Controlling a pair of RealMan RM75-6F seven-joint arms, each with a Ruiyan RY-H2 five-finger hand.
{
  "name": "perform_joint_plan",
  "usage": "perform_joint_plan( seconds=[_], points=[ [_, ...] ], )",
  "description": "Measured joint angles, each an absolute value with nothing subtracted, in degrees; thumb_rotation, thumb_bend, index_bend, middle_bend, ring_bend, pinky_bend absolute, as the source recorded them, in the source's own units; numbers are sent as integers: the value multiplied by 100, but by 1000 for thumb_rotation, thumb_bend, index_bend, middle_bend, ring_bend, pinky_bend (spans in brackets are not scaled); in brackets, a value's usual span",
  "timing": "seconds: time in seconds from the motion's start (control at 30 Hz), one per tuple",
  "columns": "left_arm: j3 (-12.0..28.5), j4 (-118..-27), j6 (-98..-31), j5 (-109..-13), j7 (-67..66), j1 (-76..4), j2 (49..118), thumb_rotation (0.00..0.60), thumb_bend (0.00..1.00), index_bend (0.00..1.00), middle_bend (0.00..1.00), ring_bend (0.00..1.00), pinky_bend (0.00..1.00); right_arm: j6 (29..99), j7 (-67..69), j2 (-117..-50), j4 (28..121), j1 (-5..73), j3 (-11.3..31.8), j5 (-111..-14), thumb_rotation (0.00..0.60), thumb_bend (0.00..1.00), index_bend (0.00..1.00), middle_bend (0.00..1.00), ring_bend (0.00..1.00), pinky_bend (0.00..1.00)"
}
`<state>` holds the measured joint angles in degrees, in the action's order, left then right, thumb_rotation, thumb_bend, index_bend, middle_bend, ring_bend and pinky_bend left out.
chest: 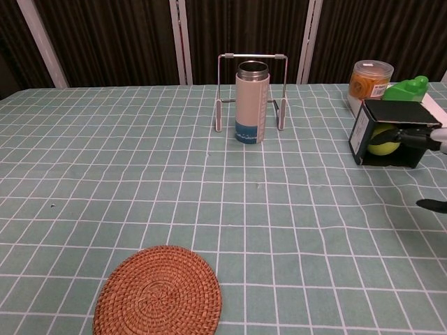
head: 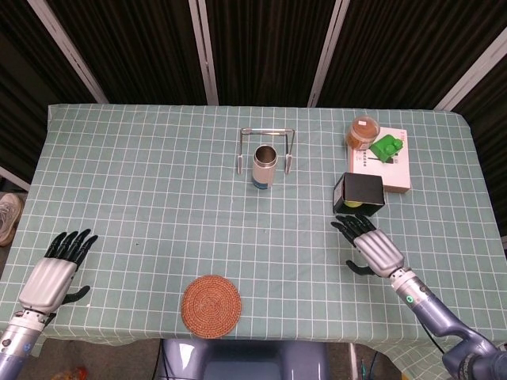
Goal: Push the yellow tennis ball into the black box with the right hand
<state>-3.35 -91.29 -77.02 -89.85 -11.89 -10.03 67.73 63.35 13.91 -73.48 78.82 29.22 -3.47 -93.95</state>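
Note:
The black box [head: 361,191] lies on its side at the right of the table, its open mouth facing the near edge. The yellow tennis ball [chest: 380,140] sits inside the box [chest: 388,132]; in the head view only a sliver of it [head: 353,204] shows at the mouth. My right hand [head: 372,248] hovers just in front of the box, fingers stretched toward it and spread, holding nothing. In the chest view its dark fingertips [chest: 412,137] show in front of the opening. My left hand [head: 54,271] rests open at the near left corner.
A steel tumbler [head: 264,166] stands inside a wire rack [head: 267,131] at mid-table. A woven coaster [head: 211,305] lies near the front edge. Behind the box are an orange jar [head: 363,131] and a green object [head: 387,146] on a white box [head: 396,180].

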Motion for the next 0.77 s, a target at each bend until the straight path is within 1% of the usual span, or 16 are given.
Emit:
perform_joint_plan(
  seconds=[0.13, 0.23, 0.5, 0.67, 0.77],
  points=[
    [-370, -9124, -7821, -9068, -1024, -951, 6698, 600, 161, 0, 0, 0, 0, 6822, 1035, -7058, 8428, 2561, -512, -9494, 600, 352, 0, 0, 0, 0],
    [-390, -9114, -7953, -9148, -875, -903, 6629, 600, 160, 0, 0, 0, 0, 7208, 573, -6955, 8648, 2278, -569, -9514, 600, 351, 0, 0, 0, 0],
    [-520, -9093, -8259, -9534, -618, -798, 6520, 600, 160, 0, 0, 0, 0, 8514, -721, -6984, 9164, 1280, -626, -9443, 600, 350, 0, 0, 0, 0],
    [-563, -9006, -8387, -9650, -522, -742, 6512, 600, 160, 0, 0, 0, 0, 8946, -1134, -7049, 9247, 956, -620, -9493, 600, 350, 0, 0, 0, 0],
    [-546, -8941, -8482, -9720, -526, -726, 6548, 600, 160, 0, 0, 0, 0, 9022, -1142, -7041, 9290, 857, -635, -9537, 600, 348, 0, 0, 0, 0]
  ],
)
